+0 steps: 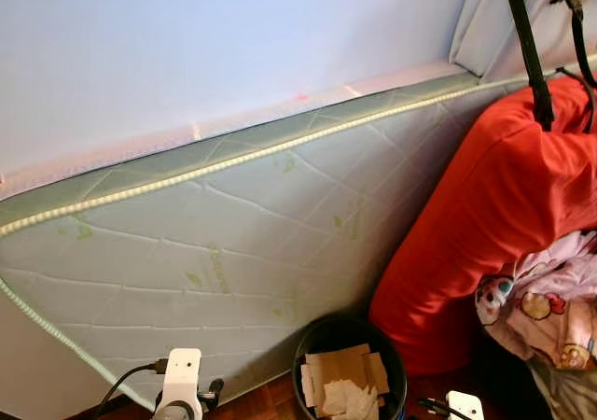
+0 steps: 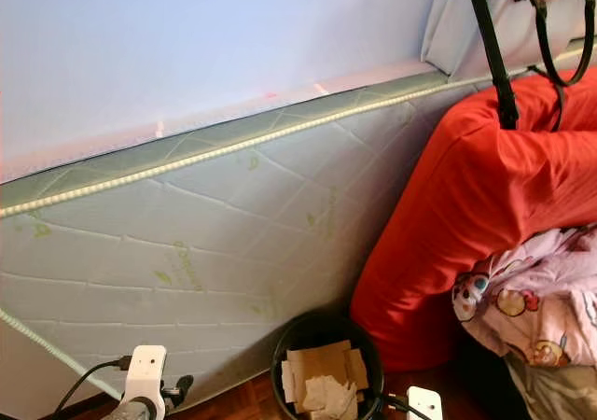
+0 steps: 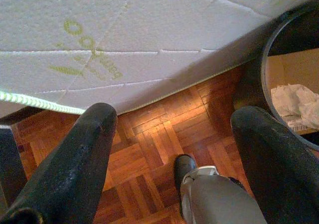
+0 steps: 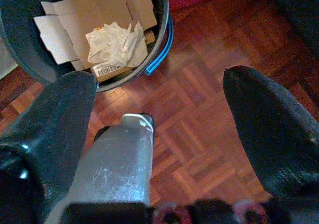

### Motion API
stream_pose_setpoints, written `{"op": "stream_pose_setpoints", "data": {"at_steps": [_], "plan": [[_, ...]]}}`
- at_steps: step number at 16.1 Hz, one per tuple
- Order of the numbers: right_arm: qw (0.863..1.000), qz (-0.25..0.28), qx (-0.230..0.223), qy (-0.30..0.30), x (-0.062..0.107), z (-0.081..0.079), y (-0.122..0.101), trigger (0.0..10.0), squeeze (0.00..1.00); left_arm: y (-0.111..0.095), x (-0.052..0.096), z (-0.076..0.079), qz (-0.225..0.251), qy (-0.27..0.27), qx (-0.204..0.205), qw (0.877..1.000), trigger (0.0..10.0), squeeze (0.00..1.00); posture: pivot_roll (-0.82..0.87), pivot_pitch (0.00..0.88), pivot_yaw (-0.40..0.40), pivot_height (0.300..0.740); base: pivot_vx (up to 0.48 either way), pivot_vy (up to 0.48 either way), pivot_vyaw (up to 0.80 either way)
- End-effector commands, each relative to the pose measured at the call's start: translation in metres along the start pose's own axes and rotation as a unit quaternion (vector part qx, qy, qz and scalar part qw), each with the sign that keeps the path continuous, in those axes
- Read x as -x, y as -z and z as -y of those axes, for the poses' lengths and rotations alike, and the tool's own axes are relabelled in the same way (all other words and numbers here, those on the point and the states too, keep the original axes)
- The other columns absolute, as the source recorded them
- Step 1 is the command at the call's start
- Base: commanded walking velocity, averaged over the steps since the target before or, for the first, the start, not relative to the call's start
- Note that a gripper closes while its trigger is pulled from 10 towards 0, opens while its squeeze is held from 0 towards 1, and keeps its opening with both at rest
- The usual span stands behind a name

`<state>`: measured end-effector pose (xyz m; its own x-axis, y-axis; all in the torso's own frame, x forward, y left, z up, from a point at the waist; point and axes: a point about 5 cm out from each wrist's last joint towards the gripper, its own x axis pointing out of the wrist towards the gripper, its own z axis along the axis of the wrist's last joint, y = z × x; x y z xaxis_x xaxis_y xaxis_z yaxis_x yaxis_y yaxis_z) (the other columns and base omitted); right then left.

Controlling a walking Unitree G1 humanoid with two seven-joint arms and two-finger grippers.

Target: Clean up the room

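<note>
A black waste bin [image 1: 312,345] stands on the parquet floor against the mattress, holding flattened cardboard [image 1: 338,366] and crumpled white paper [image 4: 115,41]. A pink patterned cloth [image 1: 550,308] lies heaped at the right, below the red cushion. My left gripper [image 3: 174,115] hangs open above the floor beside the mattress, the bin's rim [image 3: 264,59] off to one side of it. My right gripper [image 4: 159,79] is open too and holds nothing, hanging over bare parquet just beside the bin [image 4: 159,30].
A quilted white mattress [image 1: 233,243] leans on its edge against the pale wall. A large red cushion [image 1: 485,224] rests against it at the right, with black bag straps [image 1: 530,47] hanging above. My own grey leg [image 4: 124,164] shows below the wrists.
</note>
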<state>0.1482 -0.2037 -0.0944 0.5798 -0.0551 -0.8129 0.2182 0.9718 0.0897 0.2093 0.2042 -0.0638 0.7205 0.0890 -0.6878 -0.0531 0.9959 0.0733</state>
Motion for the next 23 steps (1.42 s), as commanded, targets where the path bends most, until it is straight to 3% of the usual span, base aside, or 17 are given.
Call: {"op": "stream_pose_setpoints", "data": {"at_steps": [1,7,23], "plan": [[1.0,-0.006,0.004,0.002,0.0,0.003,0.0,10.0,0.0,0.013,0.004,-0.01,-0.023,-0.022,0.015,0.999,10.0,0.0,0.03,0.0,-0.031,0.71,0.0,0.0,0.0],[1.0,-0.016,-0.009,0.016,0.004,0.01,0.01,10.0,0.0,0.029,0.011,-0.023,-0.043,-0.039,0.018,0.998,10.0,0.0,0.0,0.0,-0.006,0.71,0.0,0.0,-0.2],[0.999,-0.03,-0.004,0.018,0.005,0.008,0.018,10.0,0.0,0.025,0.01,-0.023,-0.031,-0.037,0.007,0.999,10.0,0.0,0.02,0.0,-0.013,0.71,0.0,-0.039,-0.6]]}}
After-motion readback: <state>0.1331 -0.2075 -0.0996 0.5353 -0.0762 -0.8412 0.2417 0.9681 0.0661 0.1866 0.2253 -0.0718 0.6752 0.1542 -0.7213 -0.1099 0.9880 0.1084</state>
